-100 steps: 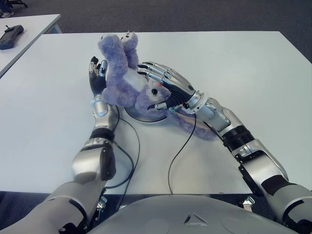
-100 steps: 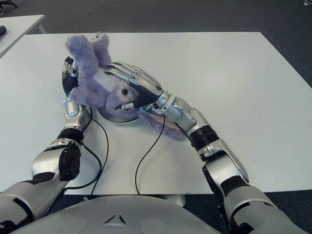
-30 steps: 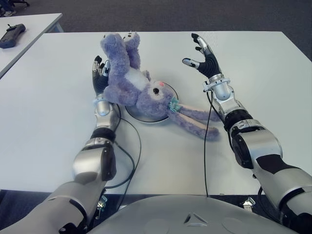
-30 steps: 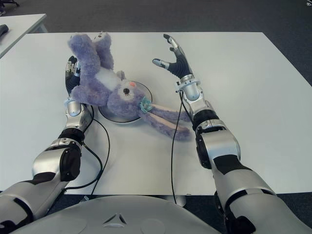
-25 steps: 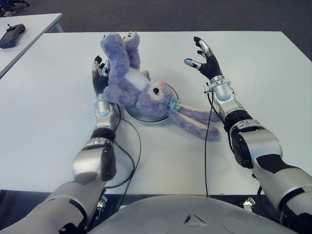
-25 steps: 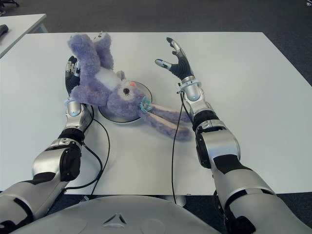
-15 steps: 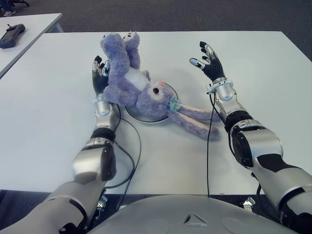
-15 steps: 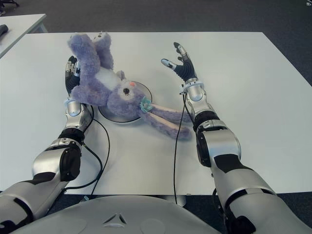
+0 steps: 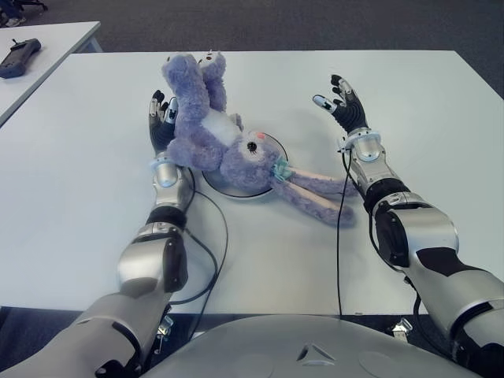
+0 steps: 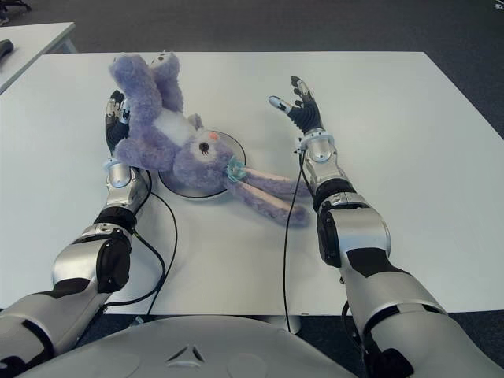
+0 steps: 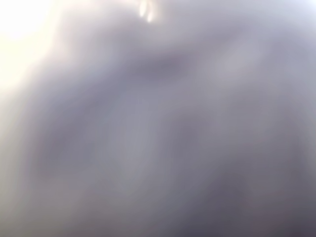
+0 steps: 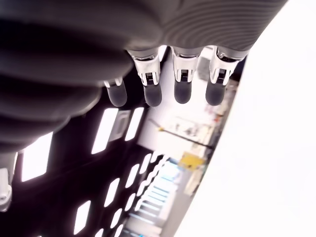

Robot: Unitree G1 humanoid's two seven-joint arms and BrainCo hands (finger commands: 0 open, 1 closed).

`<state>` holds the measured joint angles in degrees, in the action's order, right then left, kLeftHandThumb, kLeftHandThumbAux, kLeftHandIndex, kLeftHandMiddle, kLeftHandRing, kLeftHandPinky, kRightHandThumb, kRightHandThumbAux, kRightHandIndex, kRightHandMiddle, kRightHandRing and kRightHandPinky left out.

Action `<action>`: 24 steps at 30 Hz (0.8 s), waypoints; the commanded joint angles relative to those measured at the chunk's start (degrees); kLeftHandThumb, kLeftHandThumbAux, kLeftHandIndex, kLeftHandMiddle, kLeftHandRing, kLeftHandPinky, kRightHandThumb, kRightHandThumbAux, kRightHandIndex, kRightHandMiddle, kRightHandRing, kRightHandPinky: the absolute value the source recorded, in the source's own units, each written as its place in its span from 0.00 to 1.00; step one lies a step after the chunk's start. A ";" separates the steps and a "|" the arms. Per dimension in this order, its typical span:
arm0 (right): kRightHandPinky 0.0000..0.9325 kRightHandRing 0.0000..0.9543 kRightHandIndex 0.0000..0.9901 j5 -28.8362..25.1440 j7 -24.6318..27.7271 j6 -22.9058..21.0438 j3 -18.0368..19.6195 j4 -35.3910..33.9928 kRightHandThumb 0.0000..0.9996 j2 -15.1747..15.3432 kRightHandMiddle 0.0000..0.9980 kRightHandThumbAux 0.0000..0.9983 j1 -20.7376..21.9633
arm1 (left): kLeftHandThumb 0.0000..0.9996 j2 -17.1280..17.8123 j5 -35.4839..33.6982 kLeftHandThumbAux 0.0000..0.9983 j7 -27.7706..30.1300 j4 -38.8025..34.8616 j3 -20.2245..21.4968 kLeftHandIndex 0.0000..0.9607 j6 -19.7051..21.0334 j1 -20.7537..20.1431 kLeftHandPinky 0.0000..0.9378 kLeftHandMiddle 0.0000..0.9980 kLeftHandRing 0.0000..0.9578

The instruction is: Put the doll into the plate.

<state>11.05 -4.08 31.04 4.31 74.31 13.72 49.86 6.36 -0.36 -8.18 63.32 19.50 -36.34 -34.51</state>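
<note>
right hand (image 9: 342, 101) raised with fingers spread, holding nothing, right of the doll | left hand (image 9: 161, 124) upright against the doll (image 9: 213, 134), grip unclear (its wrist view is only blur) | doll across the plate (image 9: 272, 146), ears trailing onto the white table (image 9: 71, 165) | dark carpet beyond

The left robot hand (image 9: 161, 126) stands upright at the far left, palm turned toward the right, its dark fingers extended and pointing up. Its forearm runs straight back toward the near edge, the elbow bent by the robot's torso. The right robot hand (image 9: 342, 104) is raised at the far right, palm facing left, fingers (image 12: 181, 91) spread and straight, thumb held apart, nothing between them. Its wrist and forearm slope down and back toward the near right, where the upper arm bends at the elbow. A cable hangs from each wrist.
</note>
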 commanded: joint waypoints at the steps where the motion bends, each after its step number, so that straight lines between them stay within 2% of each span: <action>1: 0.00 0.00 0.00 -2.61 1.54 -4.24 2.54 2.37 0.00 0.47 0.00 0.50 0.35 | 0.00 -7.42 -2.87 0.36 0.85 10.72 1.64 0.00 0.59 17.35 0.00 0.00 0.00; 15: 0.02 0.00 0.01 -4.19 4.70 -9.61 6.42 3.02 0.00 3.35 0.01 0.54 0.28 | 0.00 -7.06 -2.50 0.37 0.78 10.71 1.33 0.00 0.73 17.57 0.00 0.00 0.00; 24: 0.03 0.01 0.02 -4.87 6.11 -10.52 7.99 3.27 0.00 4.41 0.01 0.55 -0.92 | 0.00 -6.89 -2.58 0.36 0.57 10.75 1.50 0.00 0.38 17.65 0.00 0.00 0.00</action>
<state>8.72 0.36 24.26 10.24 75.67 17.45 49.84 6.37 -0.37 -8.18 63.32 19.51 -36.34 -34.51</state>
